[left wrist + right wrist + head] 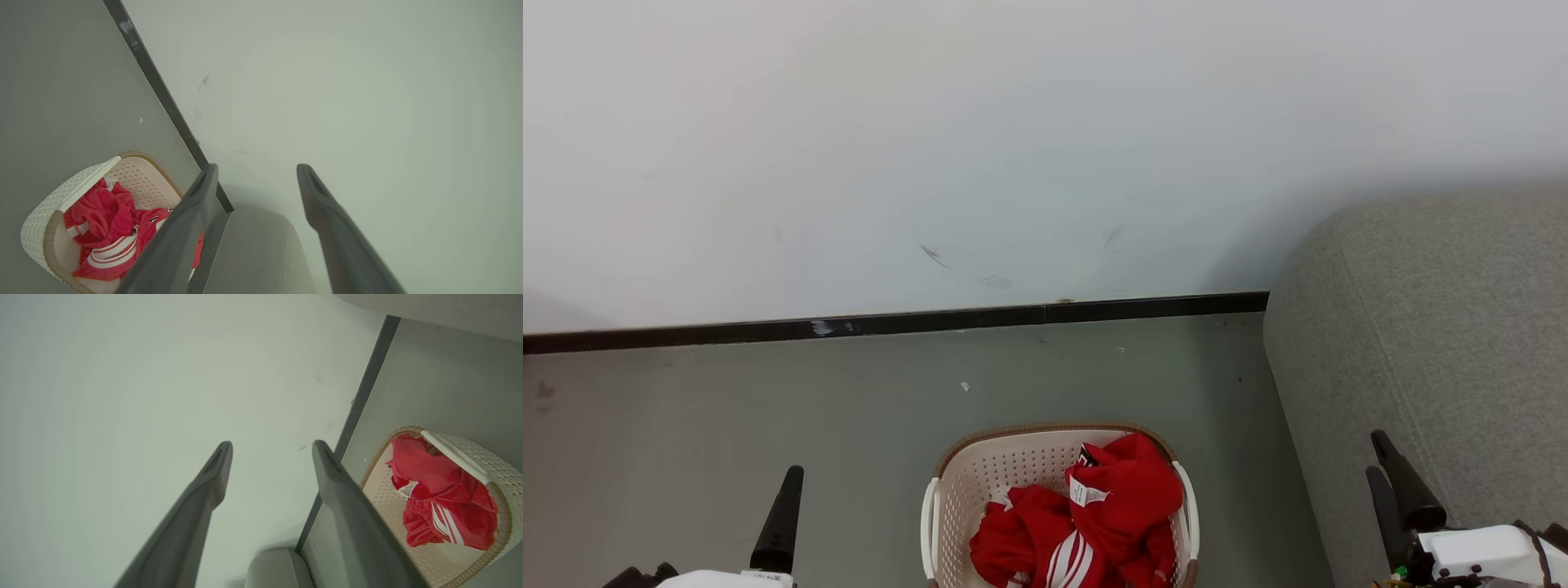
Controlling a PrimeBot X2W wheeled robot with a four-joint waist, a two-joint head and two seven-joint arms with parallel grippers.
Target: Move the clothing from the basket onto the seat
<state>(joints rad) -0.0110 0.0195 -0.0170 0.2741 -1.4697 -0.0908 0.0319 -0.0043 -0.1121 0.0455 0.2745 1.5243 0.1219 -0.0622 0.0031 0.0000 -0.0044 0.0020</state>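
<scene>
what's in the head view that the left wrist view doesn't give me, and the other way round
Head view's own: the right gripper in front of the seat, and a white tag on the clothing.
Left wrist view's own: the left gripper seen open, with the wall between its fingers.
Shared: the basket, red clothing, grey seat, dark baseboard and wall.

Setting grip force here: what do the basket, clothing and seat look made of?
The basket seems rigid cream plastic, matte, with rows of small holes; its brown rim looks woven, possibly moulded. The clothing is soft red fabric with white stripes, crumpled in folds. The seat looks like grey woven upholstery, coarse and matte, with a stitched seam.
</scene>
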